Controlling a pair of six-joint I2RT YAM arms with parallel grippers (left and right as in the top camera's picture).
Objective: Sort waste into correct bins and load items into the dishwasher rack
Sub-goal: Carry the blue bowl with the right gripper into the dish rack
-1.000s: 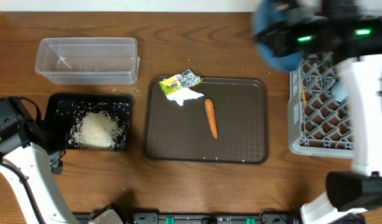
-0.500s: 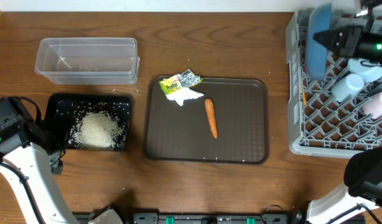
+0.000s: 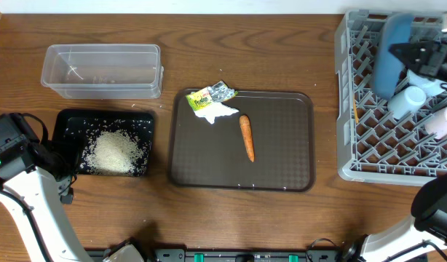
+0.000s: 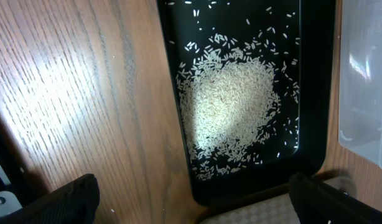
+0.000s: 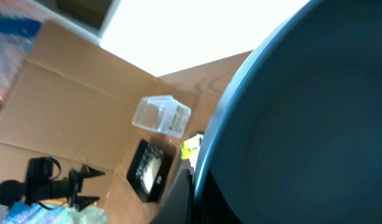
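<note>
The only print in view is on the crumpled yellow-green and silver wrapper [image 3: 211, 95], which lies at the far left corner of the dark-brown serving tray [image 3: 282, 175]. It is a few dark letters on the wrapper's yellow face. They are too small and blurred to read.

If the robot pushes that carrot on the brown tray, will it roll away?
Probably a little. The carrot looks round and tapered, so it would likely roll in a curve rather than straight. It looks stiff, so it shouldn't bend when lifted. The raised rim of the brown tray would probably stop it.
</note>
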